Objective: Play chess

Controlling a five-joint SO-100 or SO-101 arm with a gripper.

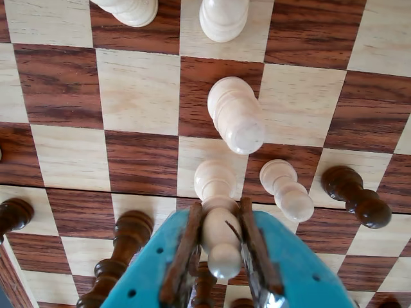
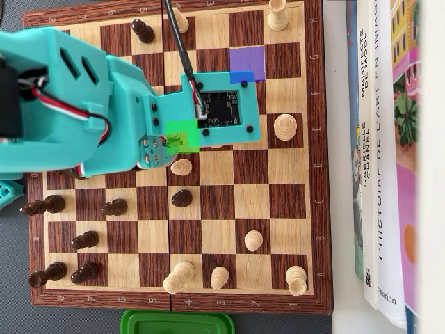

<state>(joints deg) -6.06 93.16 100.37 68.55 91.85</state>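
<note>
In the wrist view my gripper [image 1: 219, 226] is shut on a white bishop [image 1: 216, 192]. Its brown-padded fingers [image 1: 187, 247] press the bishop's body from both sides. The round head points toward the camera, and the base sits over a light square of the wooden chessboard [image 1: 138, 90]. I cannot tell whether the base touches the board. In the overhead view the teal arm [image 2: 104, 111] and its camera mount [image 2: 221, 108] hide the gripper and the held bishop. A green patch [image 2: 182, 136] and a purple patch [image 2: 247, 64] mark two squares.
Close to the held bishop stand a tall white piece [image 1: 236, 115], a white pawn [image 1: 287, 189] and a dark pawn [image 1: 356, 196]. Dark pieces [image 1: 122, 253] stand at the lower left. Books [image 2: 379, 153] lie right of the board, and a green lid [image 2: 177, 323] lies below it.
</note>
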